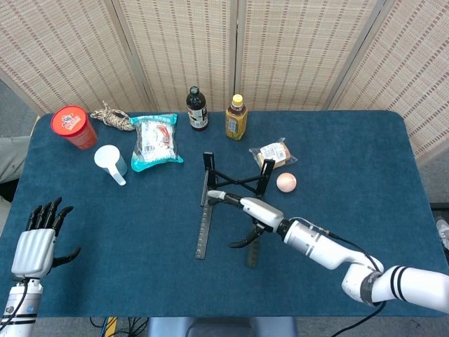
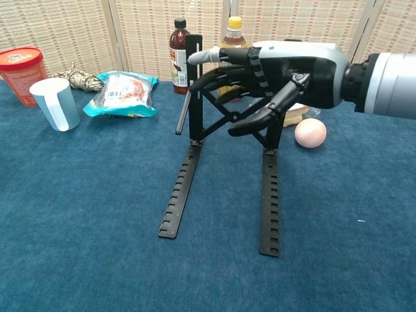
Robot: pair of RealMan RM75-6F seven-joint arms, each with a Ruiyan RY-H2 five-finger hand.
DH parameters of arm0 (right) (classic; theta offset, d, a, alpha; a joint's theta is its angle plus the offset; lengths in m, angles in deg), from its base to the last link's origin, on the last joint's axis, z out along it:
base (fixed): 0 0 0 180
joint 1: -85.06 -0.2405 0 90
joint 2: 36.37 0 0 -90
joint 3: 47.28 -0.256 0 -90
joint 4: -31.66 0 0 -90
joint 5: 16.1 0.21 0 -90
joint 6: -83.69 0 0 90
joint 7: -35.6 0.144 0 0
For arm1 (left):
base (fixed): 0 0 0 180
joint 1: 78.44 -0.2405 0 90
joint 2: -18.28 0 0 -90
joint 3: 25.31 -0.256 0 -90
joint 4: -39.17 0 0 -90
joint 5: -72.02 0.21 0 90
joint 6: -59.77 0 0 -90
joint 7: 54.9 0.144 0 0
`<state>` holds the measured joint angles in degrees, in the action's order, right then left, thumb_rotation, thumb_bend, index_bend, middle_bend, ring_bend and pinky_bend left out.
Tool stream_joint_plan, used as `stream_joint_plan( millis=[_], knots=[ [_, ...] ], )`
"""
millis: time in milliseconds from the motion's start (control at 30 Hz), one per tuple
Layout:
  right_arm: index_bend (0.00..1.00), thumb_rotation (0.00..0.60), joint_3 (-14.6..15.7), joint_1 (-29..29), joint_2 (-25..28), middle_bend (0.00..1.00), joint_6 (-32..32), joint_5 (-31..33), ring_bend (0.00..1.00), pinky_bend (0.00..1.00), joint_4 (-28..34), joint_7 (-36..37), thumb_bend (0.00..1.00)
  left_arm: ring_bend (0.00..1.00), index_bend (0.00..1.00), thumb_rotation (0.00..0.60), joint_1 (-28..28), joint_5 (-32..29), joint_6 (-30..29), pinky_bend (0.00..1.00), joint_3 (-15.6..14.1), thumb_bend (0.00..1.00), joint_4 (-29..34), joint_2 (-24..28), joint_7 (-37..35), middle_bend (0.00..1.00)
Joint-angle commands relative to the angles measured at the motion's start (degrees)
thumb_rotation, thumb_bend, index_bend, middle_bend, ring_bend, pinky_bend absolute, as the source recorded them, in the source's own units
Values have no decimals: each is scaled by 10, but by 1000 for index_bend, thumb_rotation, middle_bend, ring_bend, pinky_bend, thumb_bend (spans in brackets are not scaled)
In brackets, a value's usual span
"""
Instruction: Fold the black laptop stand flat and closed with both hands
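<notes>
Head view has my right hand [image 1: 247,210] out over the middle of the laptop stand [image 1: 228,207], fingers [image 1: 219,196] spread wide and holding nothing. The stand sits mid-counter, still propped open: two long slotted rails lying flat and running front to back, with the crossed struts and the two uprights at the far end.

From the chest view the right hand [image 2: 273,71] is up at about strut height, the fingertips [image 2: 201,57] reaching across toward the left upright, the thumb hanging lower in front of the cross. So the stand is basically under and just behind the fingers, its long axis running away from me, while the hand lies crosswise to it. I can't tell if any fingertip is actually touching the upright or only close to it.

My left hand [image 1: 35,246] is way off at the near-left corner of the counter [image 1: 365,154], fingers apart, empty, well apart from the stand. Right is clearly the nearer one. My guess is the left has to come in to the left rail before any folding can happen two-handed.
</notes>
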<state>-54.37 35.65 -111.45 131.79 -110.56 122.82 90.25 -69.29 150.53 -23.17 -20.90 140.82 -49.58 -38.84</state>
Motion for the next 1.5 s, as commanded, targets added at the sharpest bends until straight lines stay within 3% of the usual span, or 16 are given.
stream_joint_plan(
  millis=[33, 433, 633, 1033, 1500],
  knots=[
    [0, 600, -13, -19, -24, 179, -6, 13, 66, 94, -20, -2, 66, 0, 140, 600, -1, 1, -1, 0, 0, 135, 2, 1, 1, 2],
    [0, 600, -51, -93, -139, 180, -64, 79, 66, 94, -142, 21, 70, 0, 141, 600, -5, 4, -5, 0, -2, 135, 7, 6, -1, 2],
    [0, 600, -55, -124, -198, 180, -89, 94, 66, 94, -209, 17, 73, 0, 141, 600, -10, 4, -8, 0, -3, 135, 7, 12, -8, 2],
    [0, 600, -60, -138, -248, 180, -132, 146, 66, 93, -281, -11, 73, 0, 141, 600, -18, 11, -14, 0, -8, 135, 4, 16, -20, 2],
    [0, 600, -86, -140, -291, 180, -167, 201, 66, 83, -353, -43, 73, 0, 141, 600, -23, 12, -16, 0, -8, 135, 2, 18, -27, 2]
  ],
)
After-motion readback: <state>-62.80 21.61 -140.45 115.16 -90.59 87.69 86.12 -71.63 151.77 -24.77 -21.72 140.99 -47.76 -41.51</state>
